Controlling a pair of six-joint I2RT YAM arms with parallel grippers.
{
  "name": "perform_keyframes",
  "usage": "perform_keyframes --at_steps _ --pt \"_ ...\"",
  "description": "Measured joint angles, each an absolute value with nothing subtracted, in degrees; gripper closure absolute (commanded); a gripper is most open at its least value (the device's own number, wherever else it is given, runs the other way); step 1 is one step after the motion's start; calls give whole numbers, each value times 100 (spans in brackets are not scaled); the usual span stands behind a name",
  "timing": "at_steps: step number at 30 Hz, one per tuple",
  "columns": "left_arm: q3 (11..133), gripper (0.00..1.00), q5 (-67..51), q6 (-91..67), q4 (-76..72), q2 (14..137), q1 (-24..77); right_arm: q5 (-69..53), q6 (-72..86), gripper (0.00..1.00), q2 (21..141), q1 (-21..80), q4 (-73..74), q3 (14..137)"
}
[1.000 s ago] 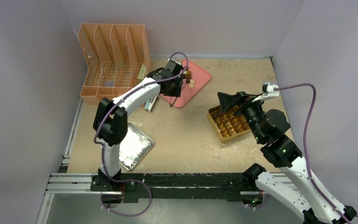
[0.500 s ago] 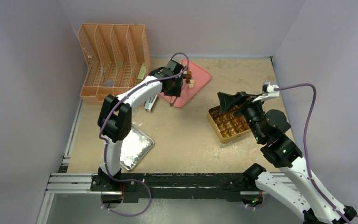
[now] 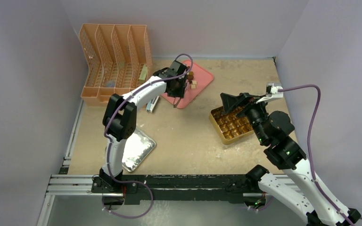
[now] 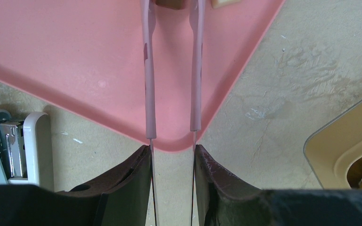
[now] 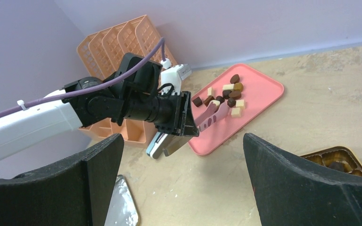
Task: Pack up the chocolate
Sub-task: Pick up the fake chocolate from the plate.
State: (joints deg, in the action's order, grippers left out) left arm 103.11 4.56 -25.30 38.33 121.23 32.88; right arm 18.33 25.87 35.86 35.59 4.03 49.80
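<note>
Since the tiny brown chocolate pieces (image 5: 227, 93) seem light and fragile, pinch their sides gently; left hand (image 4: 172, 150) clamps pink tongs (image 4: 149, 94); right hand (image 5: 184, 146) is spread.

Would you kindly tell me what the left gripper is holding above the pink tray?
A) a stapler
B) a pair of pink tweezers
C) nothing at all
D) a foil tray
B: the left gripper is clamped on the pink tweezers, whose tips reach over the pink tray toward the chocolate, while the stapler lies on the table beside the tray.
</note>
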Motion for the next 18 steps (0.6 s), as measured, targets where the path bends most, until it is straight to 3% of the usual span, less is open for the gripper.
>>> perform_keyframes --at_steps 18 --pt "10381 75 454 -2530 3835 12204 3288 1831 2585 1 3588 3559 401 4978"
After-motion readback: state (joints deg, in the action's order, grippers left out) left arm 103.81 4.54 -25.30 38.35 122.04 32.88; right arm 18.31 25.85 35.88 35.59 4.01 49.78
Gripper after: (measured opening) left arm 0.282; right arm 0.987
